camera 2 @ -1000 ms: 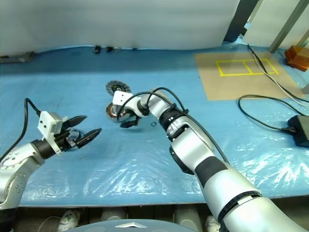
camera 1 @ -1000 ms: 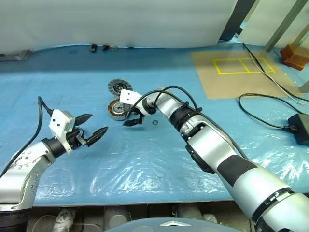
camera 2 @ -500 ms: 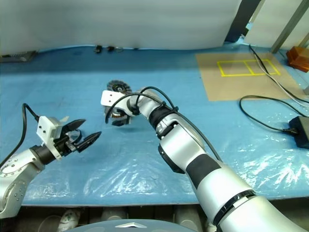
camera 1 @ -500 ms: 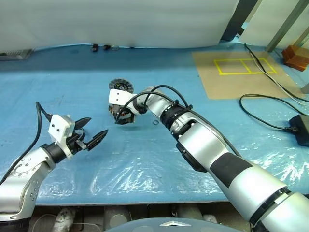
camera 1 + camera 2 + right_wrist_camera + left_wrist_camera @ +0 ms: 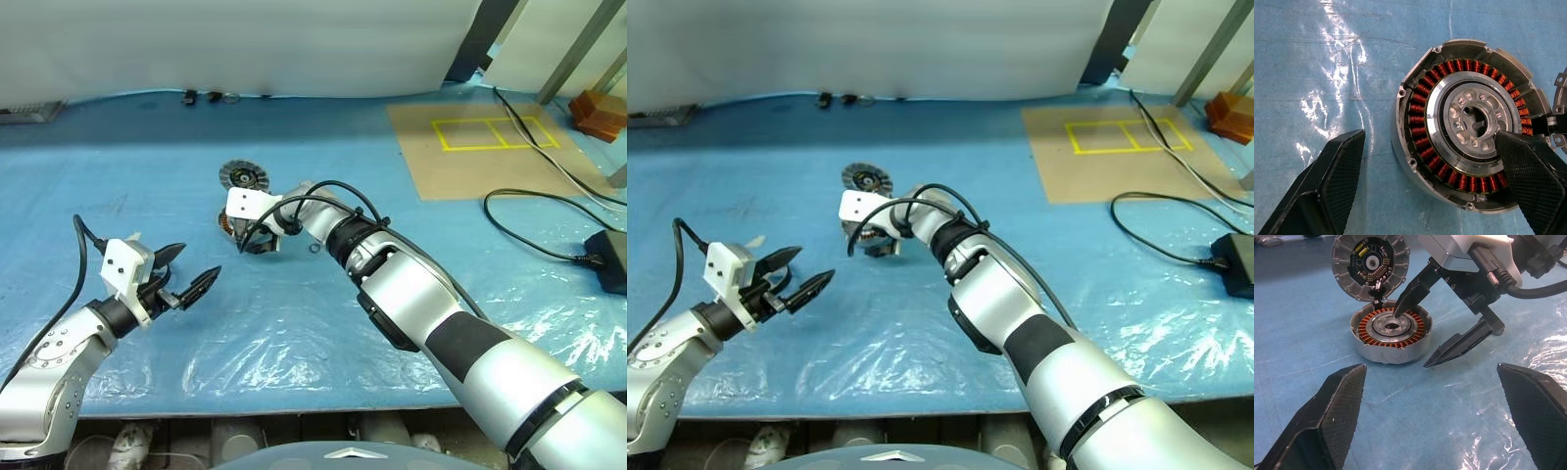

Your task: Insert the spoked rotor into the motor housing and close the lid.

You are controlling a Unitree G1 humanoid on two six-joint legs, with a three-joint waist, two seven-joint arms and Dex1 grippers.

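Observation:
The motor housing (image 5: 1391, 330), a gray puck with copper windings around a hub, lies on the blue table. The right wrist view looks straight down onto the motor housing (image 5: 1469, 122). My right gripper (image 5: 258, 241) hangs open just above it. One of its fingers (image 5: 1405, 298) points at the hub and the other is off the rim. The ribbed lid (image 5: 243, 177) lies just behind the housing. My left gripper (image 5: 202, 258) is open and empty, well short of the housing on the left. The spoked rotor is out of view.
A tiny wire ring (image 5: 314, 248) lies right of the housing. At the back right are a tan board with yellow tape (image 5: 480, 147), a black cable (image 5: 549, 211) and a power brick (image 5: 612, 262). Crinkled clear plastic (image 5: 323, 343) covers the near table.
My right wrist has turned a little and shifted slightly left, so it covers more of the housing. Both grippers stay open, and the left has barely moved.

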